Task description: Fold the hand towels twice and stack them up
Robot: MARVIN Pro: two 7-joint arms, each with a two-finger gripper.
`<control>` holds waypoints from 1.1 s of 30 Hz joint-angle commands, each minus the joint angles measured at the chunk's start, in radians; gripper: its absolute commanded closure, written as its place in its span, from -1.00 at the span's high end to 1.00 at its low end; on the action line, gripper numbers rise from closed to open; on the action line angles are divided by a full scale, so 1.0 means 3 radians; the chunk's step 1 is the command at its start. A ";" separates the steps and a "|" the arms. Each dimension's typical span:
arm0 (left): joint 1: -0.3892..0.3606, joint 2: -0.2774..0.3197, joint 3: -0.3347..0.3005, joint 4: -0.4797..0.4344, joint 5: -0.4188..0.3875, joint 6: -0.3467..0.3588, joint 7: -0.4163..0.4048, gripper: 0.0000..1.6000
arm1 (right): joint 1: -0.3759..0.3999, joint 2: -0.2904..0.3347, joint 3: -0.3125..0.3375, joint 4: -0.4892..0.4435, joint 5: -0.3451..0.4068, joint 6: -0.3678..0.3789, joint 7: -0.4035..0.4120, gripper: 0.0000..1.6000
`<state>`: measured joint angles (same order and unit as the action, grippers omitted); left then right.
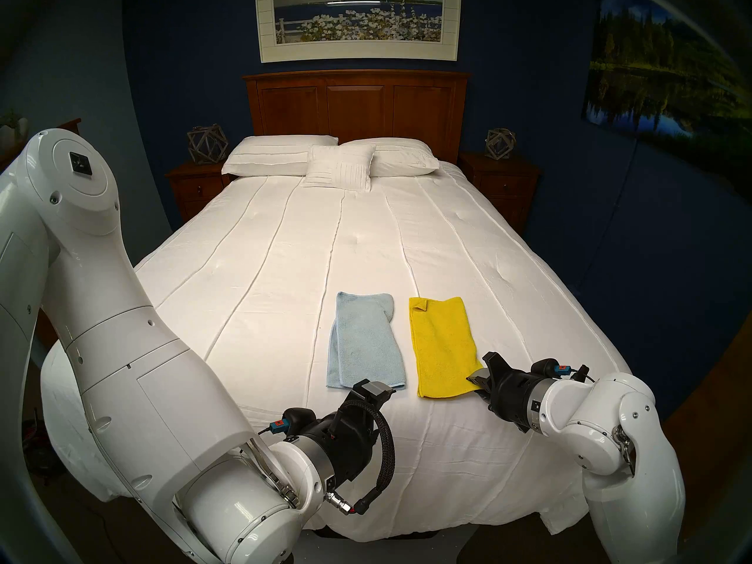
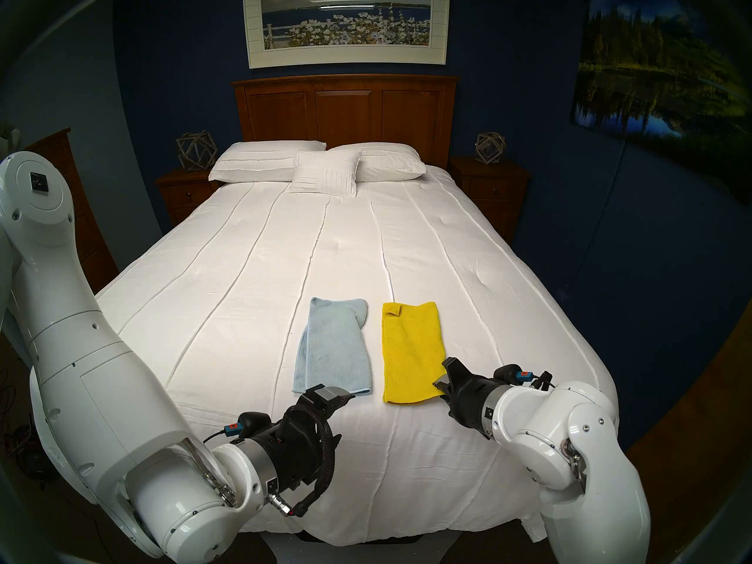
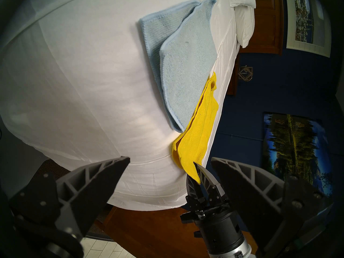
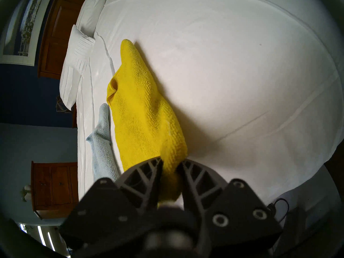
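White quilted bed (image 1: 285, 266): blue towel (image 1: 364, 343) and yellow towel (image 1: 441, 343) lie side by side near the foot, apart, each folded lengthwise. Three white pillows (image 1: 280, 154) sit at the headboard end.

Dark blue walls (image 1: 183, 42) back a wooden headboard (image 1: 356, 103), two nightstands (image 1: 193, 188), and two pictures (image 1: 358, 18).

Blue towel (image 2: 335, 347) and yellow towel (image 2: 413, 349) lie side by side, apart, lower centre on white bedspread (image 2: 285, 266). Right gripper (image 2: 441, 384) at yellow towel's lower right corner. Left gripper (image 2: 339, 398) overlaps blue towel's lower edge.
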<state>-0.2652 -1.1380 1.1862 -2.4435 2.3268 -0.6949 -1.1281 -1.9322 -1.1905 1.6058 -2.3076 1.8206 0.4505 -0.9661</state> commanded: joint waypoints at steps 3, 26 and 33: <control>-0.0004 0.0004 -0.0019 0.0000 0.0004 -0.0001 -0.0007 1.00 | -0.0054 0.0056 0.0076 -0.0150 0.0121 0.0096 -0.0040 -1.00; 0.0001 0.0019 -0.0024 0.0000 0.0024 -0.0010 0.0011 1.00 | -0.0714 0.0126 0.0593 -0.0453 0.0575 0.0461 0.0115 -1.00; 0.0003 0.0025 -0.0026 0.0000 0.0030 -0.0014 0.0017 1.00 | -0.0348 0.0161 0.0524 -0.0453 0.0597 0.0405 0.0066 -1.00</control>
<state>-0.2625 -1.1313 1.1831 -2.4434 2.3352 -0.6995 -1.1205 -2.1263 -1.1469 1.7801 -2.4185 1.9911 0.5860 -0.9443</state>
